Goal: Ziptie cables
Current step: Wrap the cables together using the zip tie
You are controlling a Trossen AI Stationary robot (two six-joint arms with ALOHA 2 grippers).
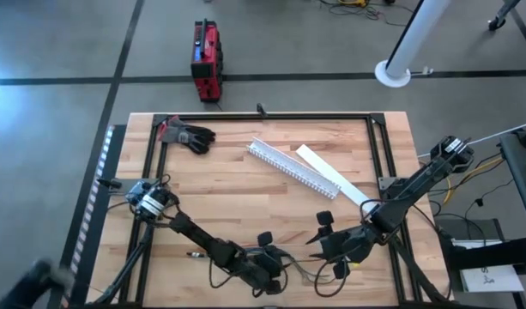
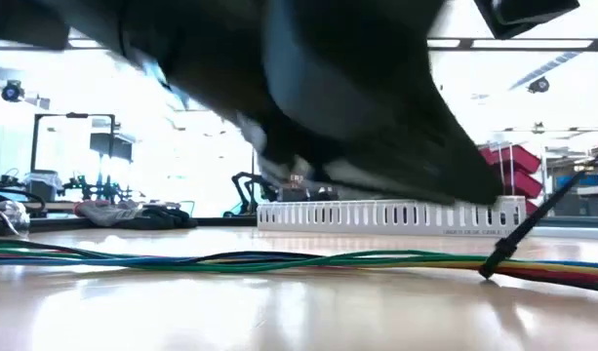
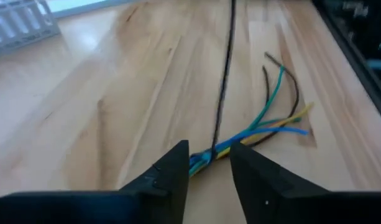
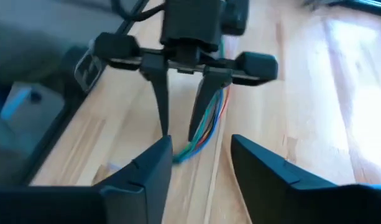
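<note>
The cables (image 3: 265,124) are a thin bundle of green, blue, yellow and dark wires. They lie along the table near its front edge (image 2: 279,261), their loose ends fanned out. A black ziptie (image 3: 224,81) sits around the bundle and its tail slants up off the table (image 2: 533,224). My left gripper (image 3: 209,165) comes down on the bundle from above (image 4: 179,135), open over it. My right gripper (image 4: 199,168) stands open just to the right of it (image 1: 321,247), facing the left gripper. The bundle's end lies between the right gripper's fingers, untouched. My left gripper holds its two fingers apart over the cable bundle (image 3: 202,158), beside the spot where the ziptie wraps it. The fingers (image 4: 163,106) point down from above and lie across the cables. The cables stay on the table, slack, on both sides of the fingers.
The white slotted channel (image 1: 293,167) and its flat lid (image 1: 335,178) lie slantwise in the table's middle, behind the cables (image 2: 377,216). A black glove (image 1: 190,136) lies at the far left. A black frame rail (image 1: 271,116) runs along the far edge. A red box (image 1: 206,60) sits on the floor beyond.
</note>
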